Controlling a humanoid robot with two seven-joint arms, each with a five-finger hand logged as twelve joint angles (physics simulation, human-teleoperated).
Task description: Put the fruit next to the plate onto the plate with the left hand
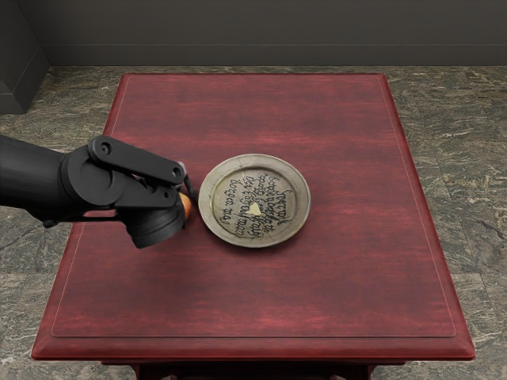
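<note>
Covering most of orange fruit [186, 206] beside plate [230, 176] — left hand [152, 204]; can't tell if gripping, fruit's axis hidden.

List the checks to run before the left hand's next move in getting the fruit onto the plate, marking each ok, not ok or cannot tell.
1. Left hand is at the orange fruit: ok.
2. Secure grasp on the fruit: cannot tell, the hand hides most of it.
3. Fruit on the plate: not ok, it shows just left of the plate's rim.
4. Plate lies flat on the red table: ok.
5. Right arm out of the way: ok, not in view.
</note>
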